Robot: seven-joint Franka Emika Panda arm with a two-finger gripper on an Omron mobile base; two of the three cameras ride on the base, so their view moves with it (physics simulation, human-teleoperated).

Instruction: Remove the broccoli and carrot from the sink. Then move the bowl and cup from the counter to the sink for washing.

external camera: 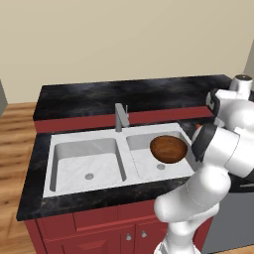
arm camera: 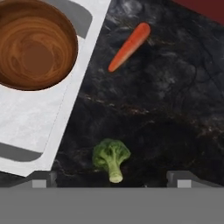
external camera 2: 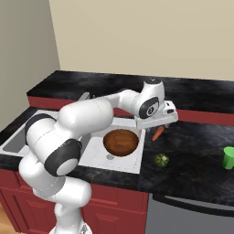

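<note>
1. Pincer (arm camera: pixel 112 179): jaws spread wide, empty, frame bottom.
2. Bowl (external camera 2: pixel 121 141): centre frame, in sink (external camera 2: pixel 98 155).
3. Carrot (arm camera: pixel 129 47), broccoli (arm camera: pixel 111 156): on counter (arm camera: pixel 175 109).
4. Cup (external camera 2: pixel 228 157): right edge.

Both base views look down from behind the arm, left and right, sharing the sink (external camera: pixel 99 144) and bowl (external camera 2: pixel 120 141). The hand view looks closely down at the counter (arm camera: pixel 175 109).

Glossy white rounded arm (external camera 2: pixel 87 116) links, dark grey-black joint bands, grey cap on the wrist, small dark grey pincer (arm camera: pixel 111 178) fingertips.
</note>
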